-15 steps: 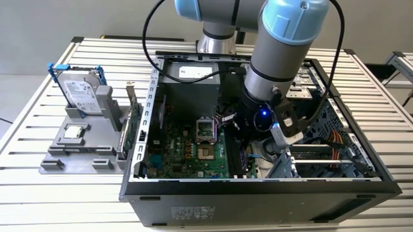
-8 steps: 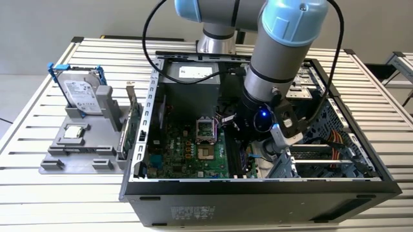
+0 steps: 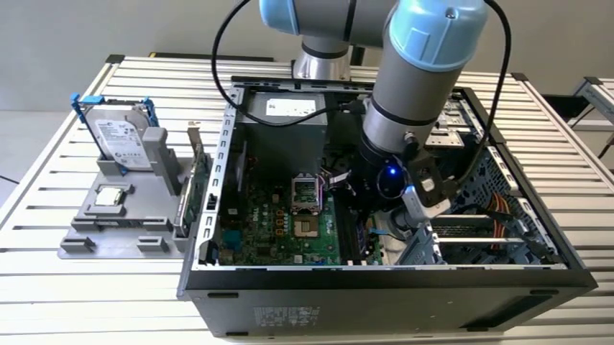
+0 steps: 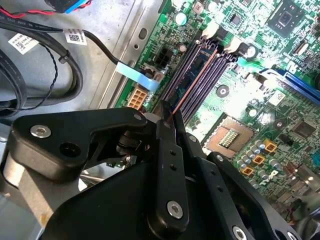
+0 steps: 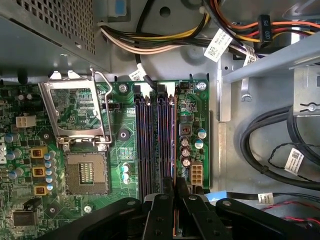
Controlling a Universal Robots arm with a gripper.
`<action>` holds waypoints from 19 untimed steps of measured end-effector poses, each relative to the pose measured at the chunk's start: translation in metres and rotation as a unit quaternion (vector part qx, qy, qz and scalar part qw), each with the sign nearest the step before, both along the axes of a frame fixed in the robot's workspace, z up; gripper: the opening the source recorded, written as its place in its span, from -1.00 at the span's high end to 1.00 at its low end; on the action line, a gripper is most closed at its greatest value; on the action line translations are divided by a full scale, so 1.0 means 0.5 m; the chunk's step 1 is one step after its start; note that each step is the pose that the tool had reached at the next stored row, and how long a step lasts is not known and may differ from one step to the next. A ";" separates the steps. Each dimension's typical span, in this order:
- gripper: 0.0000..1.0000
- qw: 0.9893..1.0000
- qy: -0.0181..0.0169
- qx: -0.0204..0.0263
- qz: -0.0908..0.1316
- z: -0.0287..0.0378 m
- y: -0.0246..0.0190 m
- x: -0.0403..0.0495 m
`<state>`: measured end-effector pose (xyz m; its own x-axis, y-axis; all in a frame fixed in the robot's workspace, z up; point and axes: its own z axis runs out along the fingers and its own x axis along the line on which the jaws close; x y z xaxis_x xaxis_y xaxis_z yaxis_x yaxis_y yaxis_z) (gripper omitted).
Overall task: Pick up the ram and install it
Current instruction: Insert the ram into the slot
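In the exterior view we saw the gripper (image 3: 369, 215) lowered inside the computer case (image 3: 384, 277), at about three o'clock from the CPU socket (image 3: 303, 191). In both wrist views its fingers (image 4: 167, 131) were pinched on the ram (image 4: 192, 82), edge-on over the memory slots (image 5: 155, 145). We judged pickup done and seating unfinished.

In the exterior view the gripper is visible below the arm (image 3: 413, 93); in both wrist views the gripper's body (image 4: 165, 190) covers the ram's (image 4: 192, 82) near end.
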<state>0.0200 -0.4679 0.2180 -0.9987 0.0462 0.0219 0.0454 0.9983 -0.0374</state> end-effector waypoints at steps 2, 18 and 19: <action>1.00 1.000 0.000 0.000 0.004 0.000 -0.0007 0.000; 1.00 1.000 0.000 0.000 0.009 0.000 -0.0059 0.000; 1.00 1.000 0.000 0.000 0.009 0.000 -0.0059 0.000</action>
<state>0.0199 -0.4709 0.2181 -0.9993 0.0291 0.0224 0.0282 0.9989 -0.0381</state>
